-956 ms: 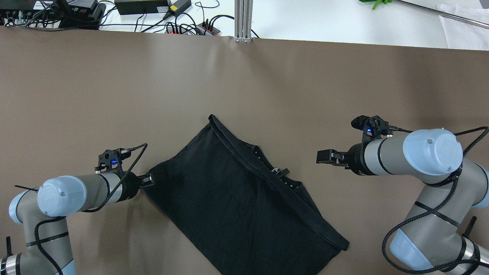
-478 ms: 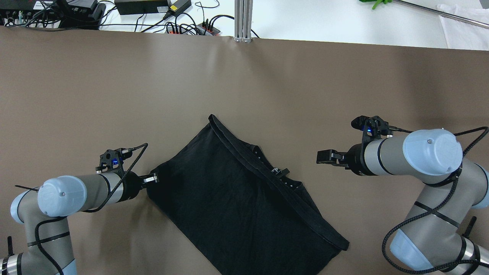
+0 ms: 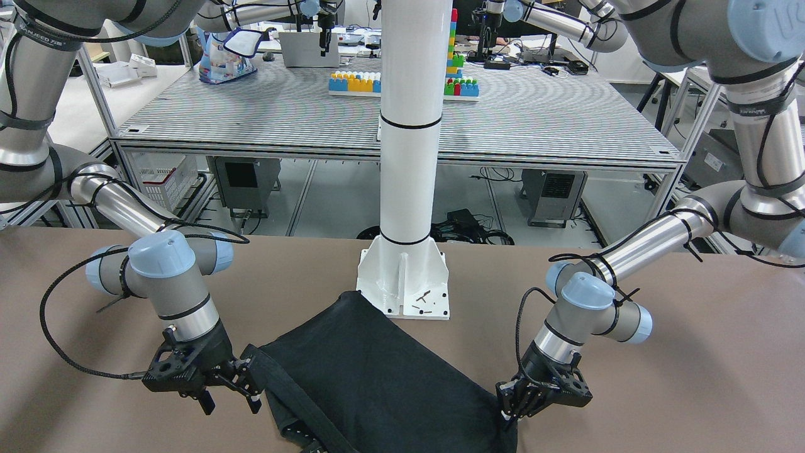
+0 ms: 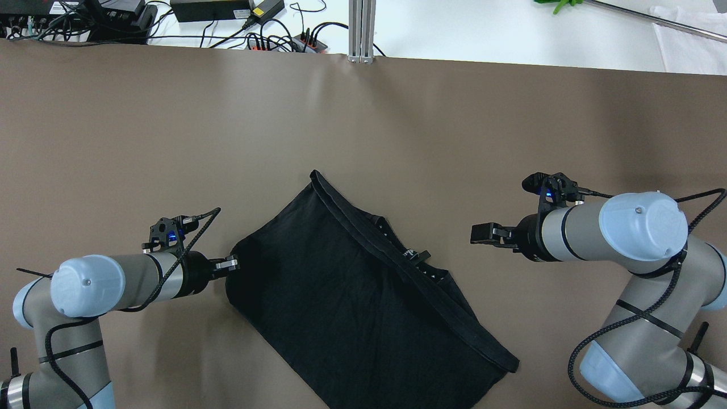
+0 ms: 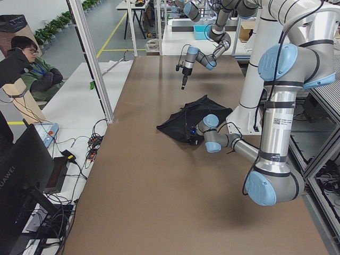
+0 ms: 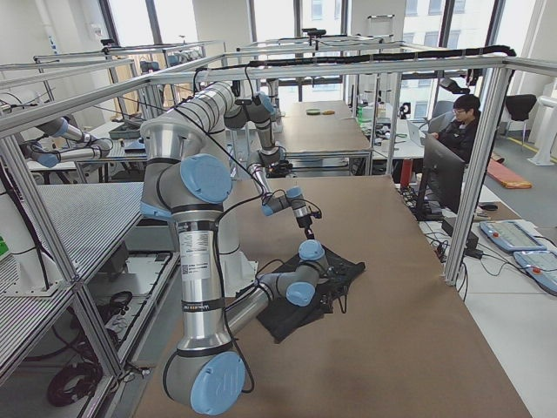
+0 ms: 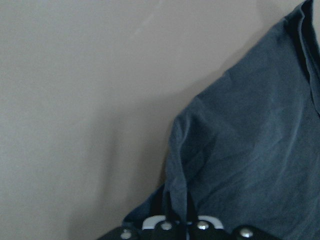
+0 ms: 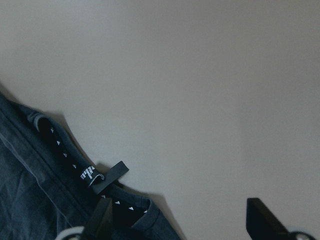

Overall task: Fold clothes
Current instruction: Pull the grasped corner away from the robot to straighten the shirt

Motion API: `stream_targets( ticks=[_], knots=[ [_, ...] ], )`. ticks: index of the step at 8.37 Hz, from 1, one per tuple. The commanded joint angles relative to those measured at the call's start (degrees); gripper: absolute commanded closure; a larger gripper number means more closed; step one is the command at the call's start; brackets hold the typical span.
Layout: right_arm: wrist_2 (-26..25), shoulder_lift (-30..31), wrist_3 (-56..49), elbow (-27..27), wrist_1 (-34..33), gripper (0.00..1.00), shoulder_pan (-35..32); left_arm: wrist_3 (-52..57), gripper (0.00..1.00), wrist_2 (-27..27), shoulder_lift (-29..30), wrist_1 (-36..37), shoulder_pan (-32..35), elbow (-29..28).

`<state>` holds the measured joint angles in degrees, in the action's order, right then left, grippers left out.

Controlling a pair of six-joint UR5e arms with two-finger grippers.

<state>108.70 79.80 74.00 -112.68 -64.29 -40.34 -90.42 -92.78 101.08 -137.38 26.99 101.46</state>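
Observation:
The black garment [image 4: 352, 295] lies spread slantwise on the brown table [image 4: 170, 125], with a band running along the upper right edge. My left gripper [image 4: 230, 264] is low at the garment's left corner and shut on a pinch of fabric, as the left wrist view [image 7: 177, 225] shows. My right gripper [image 4: 480, 233] is open and empty, apart from the cloth and to the right of the collar. The right wrist view shows the collar label [image 8: 92, 172] with white print just beyond the tip of its left finger. The front view shows both grippers, left [image 3: 512, 406] and right [image 3: 229, 393].
The white robot column and its base plate [image 3: 402, 289] stand just behind the garment. Cables and power strips [image 4: 272, 40] and an aluminium post [image 4: 362, 28] line the table's far edge. An operator [image 5: 32, 64] sits beyond that edge.
My left gripper has moved a little to the right with the garment's corner, pushing the cloth's left edge inward. The right arm has not moved.

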Motion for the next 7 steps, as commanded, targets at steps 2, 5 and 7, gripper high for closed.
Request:
stream_targets(
  ticks=[2,5,7],
  knots=[
    [0.11,0.09,0.00,-0.26,0.13,0.06,0.09,1.21,1.00,-0.03,6.90,7.17,5.51,-2.66],
    [0.11,0.00,0.00,-0.35,0.22,0.06,0.09,1.92,1.00,0.23,16.75,10.90,9.82,-12.03],
    [0.11,0.09,0.00,-0.61,0.31,0.06,0.09,5.33,1.00,1.02,25.96,10.90,12.46,-22.48]
  ],
)
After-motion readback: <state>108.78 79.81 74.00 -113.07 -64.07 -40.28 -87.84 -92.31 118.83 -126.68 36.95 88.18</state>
